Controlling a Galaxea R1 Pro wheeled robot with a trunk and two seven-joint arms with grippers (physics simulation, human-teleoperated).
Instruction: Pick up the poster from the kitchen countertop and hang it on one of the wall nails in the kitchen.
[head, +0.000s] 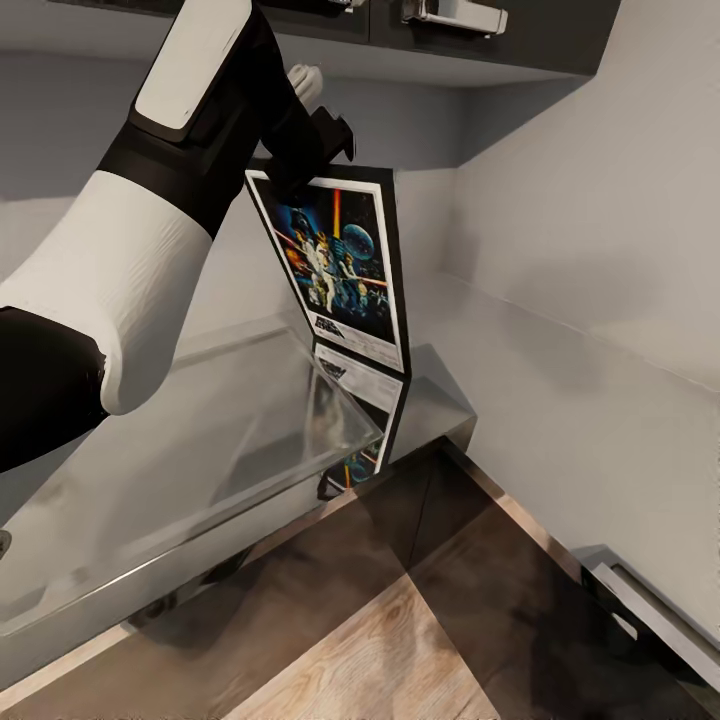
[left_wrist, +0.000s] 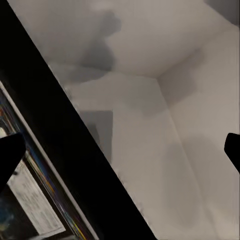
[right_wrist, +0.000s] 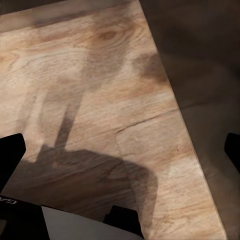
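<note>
1. Head view: left claw (head: 305, 150) is open at the poster's top edge, near the top-left corner. Poster stands leaning below the claw toward 5 o'clock, long axis near upright but tilted. Bottom edge is on the glossy table (head: 200, 440), at its far right end. Its reflection shows in the table. Left arm is the nearer one, already at the poster. No nail visible on the wall (head: 600, 220) at 3 o'clock; the coming move probably turns on finding one.
2. Left wrist view: poster frame (left_wrist: 65, 145) runs diagonally from 11 to 5 o'clock, up against one dark finger (left_wrist: 10, 152); other finger (left_wrist: 232, 150) well apart at 3 o'clock. Pale wall corner (left_wrist: 160, 82) behind.
3. Right wrist view: right claw (right_wrist: 120, 155) released, fingertips wide apart, nothing between. Wood floor (right_wrist: 100, 75) below it.
</note>
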